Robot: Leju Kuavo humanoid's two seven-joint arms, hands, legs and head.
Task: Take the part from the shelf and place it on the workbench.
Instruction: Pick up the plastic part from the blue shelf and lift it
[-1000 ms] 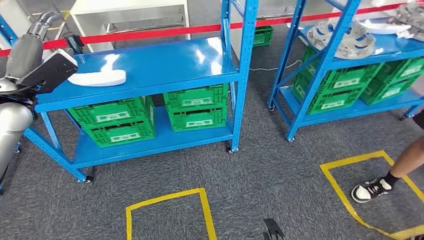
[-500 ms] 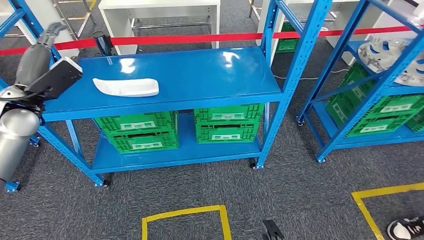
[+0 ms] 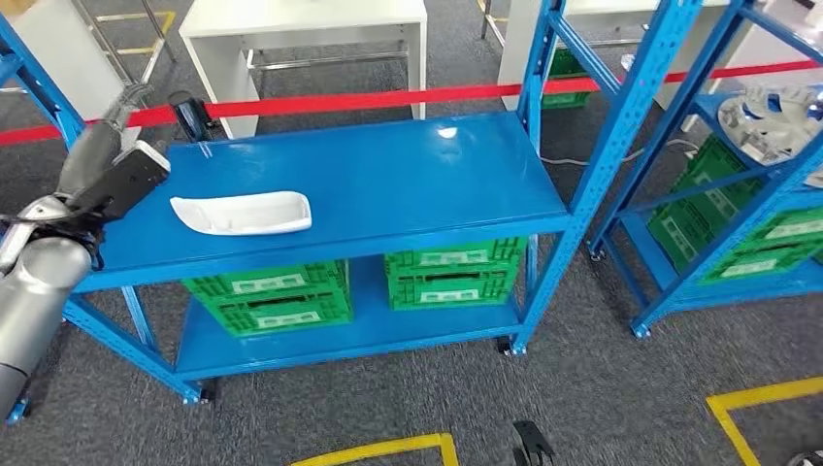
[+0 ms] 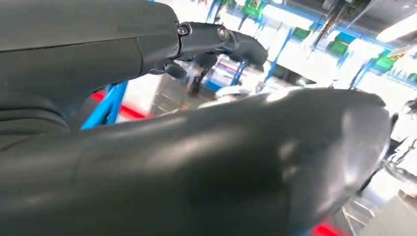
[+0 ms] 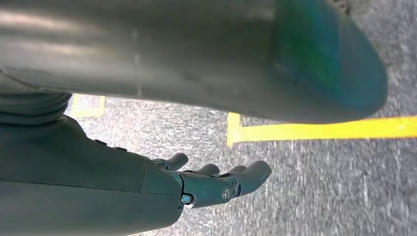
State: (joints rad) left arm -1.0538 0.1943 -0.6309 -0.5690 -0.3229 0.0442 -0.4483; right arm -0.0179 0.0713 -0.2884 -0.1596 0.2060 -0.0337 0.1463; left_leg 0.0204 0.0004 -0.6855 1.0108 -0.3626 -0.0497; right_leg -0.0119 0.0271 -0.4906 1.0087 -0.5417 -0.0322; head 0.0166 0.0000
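While the camera has swung since the earlier frame, shifting the whole scene rightward, the white part (image 3: 243, 213) lies untouched on the blue shelf (image 3: 388, 184). Left hand (image 3: 116, 107) is raised beside it, fingers apart, empty. Right hand (image 5: 216, 184) hangs loose over carpet. Green crates (image 3: 272, 296) carry unreadable labels.

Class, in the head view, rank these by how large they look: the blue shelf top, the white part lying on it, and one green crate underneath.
1. Blue shelf top
2. White part
3. Green crate, which looks about as large as the part; too close to rank surely.
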